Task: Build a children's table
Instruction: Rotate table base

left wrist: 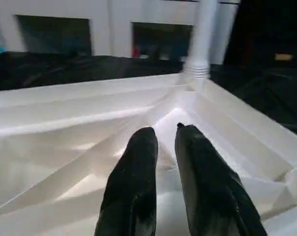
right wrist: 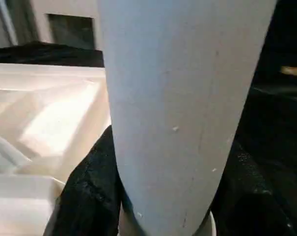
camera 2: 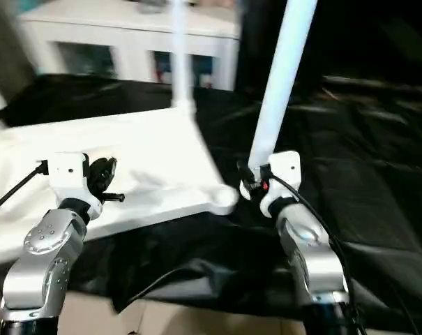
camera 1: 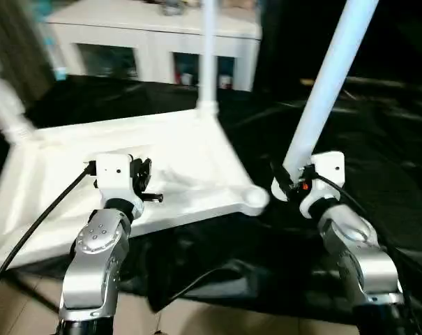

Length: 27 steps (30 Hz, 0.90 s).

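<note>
The children's table lies upside down on a black cloth, its ribbed white underside [camera 1: 190, 160] facing up. One leg [camera 1: 208, 56] stands in the far corner socket and another leg [camera 1: 5, 105] rises from the left corner. My right gripper [camera 1: 291, 183] is shut on the lower end of a third white leg [camera 1: 329, 84], which tilts up and to the right, just right of the near-right corner socket [camera 1: 256, 199]. A black finger [right wrist: 84, 196] presses against the tube's side. My left gripper [left wrist: 167, 129] hovers over the ribbed underside, fingers slightly apart and holding nothing.
A white cabinet [camera 1: 148, 35] with glass doors stands behind the table. Black cloth [camera 1: 350, 139] covers the ground around and to the right of the top. Bare floor [camera 1: 29, 307] shows at the near left, and a black cable [camera 1: 43, 216] trails from my left wrist.
</note>
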Available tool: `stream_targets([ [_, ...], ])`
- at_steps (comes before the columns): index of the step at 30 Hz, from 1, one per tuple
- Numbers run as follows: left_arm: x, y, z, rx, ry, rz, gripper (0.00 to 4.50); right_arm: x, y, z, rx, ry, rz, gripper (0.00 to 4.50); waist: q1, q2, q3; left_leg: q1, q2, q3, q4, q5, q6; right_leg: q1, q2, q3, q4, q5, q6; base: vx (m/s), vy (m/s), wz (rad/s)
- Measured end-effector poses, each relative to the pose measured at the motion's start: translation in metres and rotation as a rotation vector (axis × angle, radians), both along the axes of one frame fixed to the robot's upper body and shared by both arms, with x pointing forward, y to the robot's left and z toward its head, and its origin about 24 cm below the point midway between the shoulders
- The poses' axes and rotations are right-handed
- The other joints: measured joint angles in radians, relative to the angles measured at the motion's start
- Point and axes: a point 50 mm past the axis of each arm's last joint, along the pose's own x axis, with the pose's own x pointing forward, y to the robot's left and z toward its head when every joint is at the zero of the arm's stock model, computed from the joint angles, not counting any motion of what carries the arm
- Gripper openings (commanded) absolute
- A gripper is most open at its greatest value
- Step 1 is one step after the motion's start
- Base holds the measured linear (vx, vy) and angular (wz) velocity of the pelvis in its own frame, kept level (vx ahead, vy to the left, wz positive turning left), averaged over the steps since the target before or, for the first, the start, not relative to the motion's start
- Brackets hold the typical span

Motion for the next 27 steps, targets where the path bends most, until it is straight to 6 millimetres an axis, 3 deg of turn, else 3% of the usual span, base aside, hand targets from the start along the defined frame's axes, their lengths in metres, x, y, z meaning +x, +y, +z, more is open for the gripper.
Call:
stream_targets([
  [2, 0.000, 0.000, 0.000, -0.001, 0.002, 0.000, 0.88, 0.001, 0.001, 0.002, 0.000, -0.011, 0.003, 1.90, -0.005, 0.004, 0.008, 0.000, 0.004, 0.002, 0.000, -0.002, 0.003, 0.034, -0.005, -0.027, -0.023, -0.006, 0.009, 0.004, 0.022, 0.67],
  [3, 0.000, 0.000, -0.001, -0.003, 0.002, -0.001, 0.88, 0.001, 0.001, 0.001, 0.000, -0.010, 0.004, 1.90, -0.009, 0.005, 0.010, 0.007, 0.008, 0.007, 0.000, -0.003, 0.004, 0.049, -0.006, -0.032, -0.033, -0.008, 0.014, 0.045, 0.025, 0.73],
  [5, -0.003, 0.004, -0.004, -0.005, 0.016, 0.013, 0.88, 0.002, 0.008, 0.003, 0.023, -0.014, 0.018, 1.90, -0.007, 0.001, 0.014, 0.031, 0.006, 0.025, -0.006, -0.003, 0.004, 0.048, 0.010, 0.022, -0.012, -0.029, -0.012, 0.078, 0.014, 0.39],
  [7, -0.003, 0.007, -0.004, 0.007, 0.019, 0.021, 0.88, 0.002, 0.010, 0.003, 0.037, -0.015, 0.021, 1.90, -0.012, -0.006, 0.012, 0.057, -0.014, 0.036, -0.004, -0.005, 0.008, 0.037, 0.020, 0.079, 0.030, -0.048, -0.045, 0.108, 0.027, -0.01],
  [8, -0.003, 0.006, -0.004, 0.006, 0.019, 0.018, 0.88, 0.002, 0.009, 0.003, 0.036, -0.015, 0.019, 1.90, -0.020, -0.013, 0.010, 0.065, -0.023, 0.037, -0.004, -0.007, 0.013, 0.031, 0.020, 0.092, 0.041, -0.049, -0.043, 0.122, 0.026, -0.04],
  [9, -0.003, 0.003, -0.005, 0.006, 0.020, 0.006, 0.88, 0.000, 0.006, 0.001, 0.031, -0.009, 0.009, 1.90, -0.028, -0.020, 0.006, 0.068, -0.030, 0.042, -0.008, -0.009, 0.015, 0.033, 0.018, 0.111, 0.037, -0.050, -0.003, 0.123, -0.010, 0.00],
  [10, -0.003, 0.000, -0.005, 0.001, 0.019, -0.003, 0.88, -0.001, 0.001, -0.001, 0.022, -0.002, -0.003, 1.90, -0.026, -0.020, 0.000, 0.063, -0.029, 0.045, -0.013, -0.010, 0.016, 0.037, 0.019, 0.113, 0.029, -0.049, 0.019, 0.167, -0.033, 0.06],
  [11, -0.003, -0.005, -0.005, -0.006, 0.021, -0.018, 0.88, -0.003, -0.005, -0.003, 0.016, 0.004, -0.022, 1.90, -0.022, -0.014, -0.005, 0.046, -0.028, 0.043, -0.003, -0.021, 0.045, 0.039, 0.025, 0.112, 0.014, -0.048, 0.019, 0.167, -0.033, 0.06],
  [12, -0.002, -0.014, -0.004, -0.020, 0.018, -0.047, 0.88, -0.005, -0.012, -0.006, 0.014, 0.015, -0.052, 1.90, -0.012, -0.005, -0.012, 0.021, -0.027, 0.037, 0.025, -0.028, 0.101, 0.040, 0.031, 0.111, 0.001, -0.049, 0.020, 0.203, -0.018, 0.05],
  [13, -0.002, -0.015, -0.004, -0.025, 0.017, -0.051, 0.88, -0.005, -0.016, -0.006, 0.010, 0.016, -0.065, 1.90, -0.010, 0.006, -0.020, 0.000, -0.026, 0.031, 0.030, -0.016, 0.121, 0.040, 0.041, 0.110, -0.005, -0.050, 0.025, 0.176, 0.020, 0.05],
  [14, -0.002, -0.013, -0.004, -0.026, 0.017, -0.042, 0.88, -0.005, -0.015, -0.007, 0.016, 0.016, -0.067, 1.90, -0.011, 0.013, -0.026, -0.006, -0.024, 0.017, 0.031, -0.017, 0.111, 0.035, 0.051, 0.105, 0.002, -0.051, 0.033, 0.176, 0.020, 0.05],
  [15, -0.003, -0.006, -0.004, -0.021, 0.021, -0.020, 0.88, -0.003, -0.009, -0.005, 0.032, 0.010, -0.056, 1.90, -0.018, 0.008, -0.029, -0.003, -0.027, -0.003, 0.029, -0.023, 0.058, -0.001, 0.050, 0.109, 0.049, -0.059, 0.034, 0.170, -0.027, -0.13],
  [16, -0.004, 0.003, -0.006, -0.014, 0.033, 0.012, 0.88, -0.002, 0.003, -0.003, 0.044, 0.004, -0.015, 1.90, -0.023, 0.006, -0.030, 0.000, -0.038, -0.029, 0.028, -0.025, 0.044, -0.050, 0.040, 0.116, 0.116, -0.047, 0.042, 0.080, -0.075, -0.45],
  [17, -0.005, 0.008, -0.008, -0.009, 0.040, 0.030, 0.88, -0.002, 0.011, -0.003, 0.053, 0.003, 0.008, 1.90, -0.025, 0.004, -0.030, 0.012, -0.056, -0.064, 0.022, -0.024, 0.043, -0.087, 0.035, 0.125, 0.135, -0.032, 0.063, 0.080, -0.075, -0.45],
  [18, -0.004, 0.009, -0.007, -0.012, 0.033, 0.033, 0.88, -0.003, 0.013, -0.003, 0.051, 0.003, 0.017, 1.90, -0.037, -0.005, -0.030, 0.022, -0.083, -0.088, 0.021, -0.021, 0.037, -0.125, 0.022, 0.155, 0.102, 0.013, 0.085, -0.119, -0.035, -0.47],
  [19, -0.002, 0.005, -0.002, -0.016, 0.013, 0.021, 0.88, -0.003, 0.009, -0.002, 0.043, -0.003, 0.006, 1.90, -0.044, -0.028, -0.034, 0.016, -0.113, -0.086, 0.031, -0.021, 0.037, -0.138, -0.002, 0.191, 0.043, 0.049, 0.053, -0.188, 0.006, -0.05],
  [20, 0.000, 0.000, 0.000, -0.025, 0.004, 0.008, 0.88, -0.004, 0.000, -0.002, 0.028, -0.001, -0.018, 1.90, -0.055, -0.037, -0.031, 0.006, -0.119, -0.075, 0.044, -0.024, 0.038, -0.146, -0.010, 0.205, 0.055, 0.058, 0.065, -0.188, 0.006, -0.05],
  [21, 0.001, -0.013, 0.000, -0.030, 0.002, -0.032, 0.88, -0.007, -0.010, -0.007, 0.021, 0.016, -0.053, 1.90, -0.055, -0.037, -0.030, 0.003, -0.105, -0.048, 0.035, -0.029, 0.048, -0.144, -0.006, 0.201, 0.044, 0.062, 0.063, -0.086, 0.012, 0.22],
  [22, 0.001, -0.016, 0.000, -0.023, 0.003, -0.041, 0.88, -0.007, -0.015, -0.007, 0.016, 0.018, -0.072, 1.90, -0.059, -0.029, -0.033, 0.006, -0.093, -0.034, 0.020, -0.033, 0.044, -0.144, -0.002, 0.195, 0.035, 0.071, 0.060, 0.000, 0.000, 0.00],
  [23, 0.001, -0.015, 0.000, -0.011, 0.007, -0.036, 0.88, -0.007, -0.016, -0.007, 0.019, 0.018, -0.081, 1.90, -0.064, -0.029, -0.033, 0.005, -0.079, -0.029, 0.008, -0.030, 0.014, -0.143, 0.004, 0.186, 0.025, 0.080, 0.054, 0.000, 0.000, 0.00],
  [24, 0.001, -0.011, -0.002, 0.007, 0.017, -0.019, 0.88, -0.007, -0.016, -0.007, 0.021, 0.016, -0.079, 1.90, -0.064, -0.028, -0.031, 0.002, -0.064, -0.028, 0.010, -0.025, 0.002, -0.138, 0.019, 0.175, 0.010, 0.090, 0.041, 0.000, 0.000, 0.00],
  [25, 0.001, -0.008, -0.003, 0.020, 0.023, -0.006, 0.88, -0.006, -0.013, -0.007, 0.030, 0.015, -0.075, 1.90, -0.065, -0.025, -0.030, 0.006, -0.055, -0.033, 0.012, -0.021, -0.005, -0.133, 0.022, 0.156, 0.002, 0.095, 0.016, -0.048, -0.059, -0.05],
  [26, 0.001, -0.005, -0.004, 0.023, 0.026, 0.006, 0.88, -0.006, -0.008, -0.007, 0.031, 0.015, -0.055, 1.90, -0.068, -0.022, -0.028, 0.009, -0.043, -0.039, 0.011, -0.022, -0.004, -0.130, 0.025, 0.136, 0.005, 0.095, -0.024, -0.048, -0.059, -0.05],
  [27, 0.001, -0.002, -0.004, 0.022, 0.026, 0.020, 0.88, -0.006, -0.003, -0.007, 0.034, 0.016, -0.031, 1.90, -0.068, -0.015, -0.025, 0.011, -0.029, -0.045, 0.010, -0.016, -0.004, -0.125, 0.034, 0.114, 0.009, 0.090, -0.086, -0.072, -0.068, -0.02],
])
